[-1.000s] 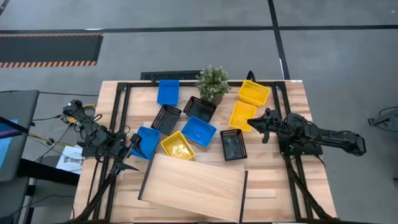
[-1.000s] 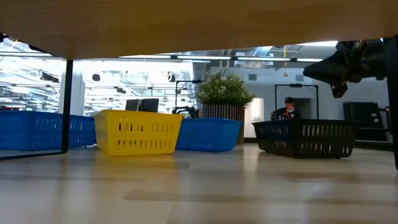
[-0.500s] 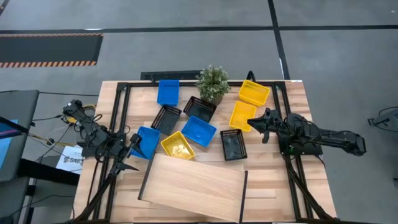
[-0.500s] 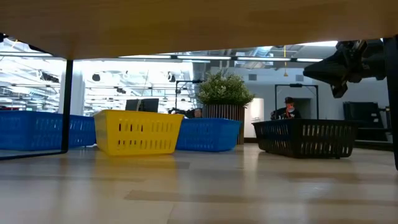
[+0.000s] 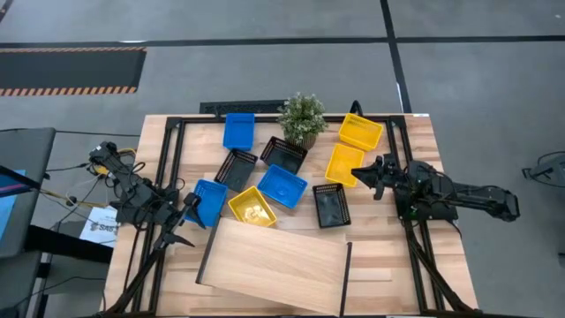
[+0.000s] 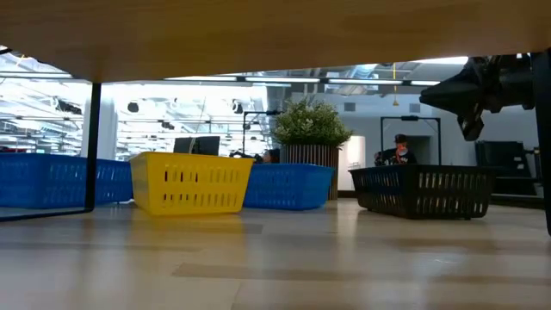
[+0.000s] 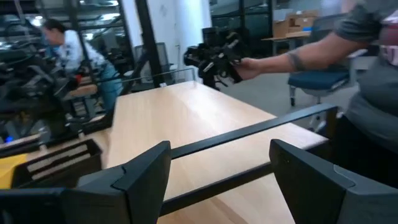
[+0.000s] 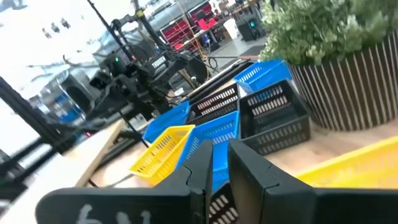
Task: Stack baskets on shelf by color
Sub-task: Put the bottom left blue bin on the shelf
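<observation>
High view: nine small flared plastic baskets lie scattered on the planked wooden tabletop (image 5: 415,132), none yet on the flat light-wood shelf board with dark edge rails (image 5: 274,263), which sits askew at the near edge. The crowding is the risk. The right gripper (image 5: 375,174) hangs just beside the yellow plastic basket (image 5: 342,164) with the black mesh basket (image 5: 329,205) close below it, so a careless descent could nudge one basket into its neighbour or catch a flared rim and tip it (the small potted green plant (image 5: 302,117) is also near enough to get knocked over). Its fingers look nearly closed in the right wrist view, with only a narrow gap and nothing between them, so they would have to spread before any grasp; otherwise they would just push the basket away.

The left gripper (image 5: 188,215) sits at the outer edge of the blue plastic basket (image 5: 206,200); its fingers (image 7: 134,174) stand wide apart and empty, pointing across the shelf board, not at the basket. A person's hand shows beyond the table in that view.
</observation>
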You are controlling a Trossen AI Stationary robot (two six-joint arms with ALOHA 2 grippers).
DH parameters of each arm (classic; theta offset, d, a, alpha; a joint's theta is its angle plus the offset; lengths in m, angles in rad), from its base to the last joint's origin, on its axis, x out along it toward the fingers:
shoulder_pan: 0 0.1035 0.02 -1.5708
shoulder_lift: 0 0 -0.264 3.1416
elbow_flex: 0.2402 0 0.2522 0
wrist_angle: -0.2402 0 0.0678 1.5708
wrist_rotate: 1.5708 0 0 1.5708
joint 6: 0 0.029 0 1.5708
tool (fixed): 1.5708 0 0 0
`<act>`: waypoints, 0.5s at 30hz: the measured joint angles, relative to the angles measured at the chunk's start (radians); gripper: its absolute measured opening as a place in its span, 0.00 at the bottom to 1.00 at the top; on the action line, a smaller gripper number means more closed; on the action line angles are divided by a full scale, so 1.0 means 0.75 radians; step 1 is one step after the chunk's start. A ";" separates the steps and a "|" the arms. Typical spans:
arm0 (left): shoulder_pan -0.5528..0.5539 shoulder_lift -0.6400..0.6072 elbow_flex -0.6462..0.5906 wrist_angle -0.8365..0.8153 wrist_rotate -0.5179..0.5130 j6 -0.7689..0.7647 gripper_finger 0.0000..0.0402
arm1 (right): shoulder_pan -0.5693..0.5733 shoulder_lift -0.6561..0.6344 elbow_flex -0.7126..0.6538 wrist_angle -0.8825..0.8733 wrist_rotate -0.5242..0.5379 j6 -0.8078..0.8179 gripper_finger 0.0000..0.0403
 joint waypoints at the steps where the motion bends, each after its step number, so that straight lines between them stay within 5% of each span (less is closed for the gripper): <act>1: 0.000 0.000 0.000 -0.001 0.002 0.000 0.66 | 0.000 0.000 0.000 0.001 0.000 0.013 0.18; 9: 0.001 0.000 0.000 0.018 -0.252 -0.166 0.66 | 0.000 0.000 0.000 0.003 0.000 0.016 0.18; 15: 0.003 0.004 -0.001 0.067 -0.299 -0.363 0.66 | 0.000 0.001 0.000 0.002 -0.001 0.019 0.18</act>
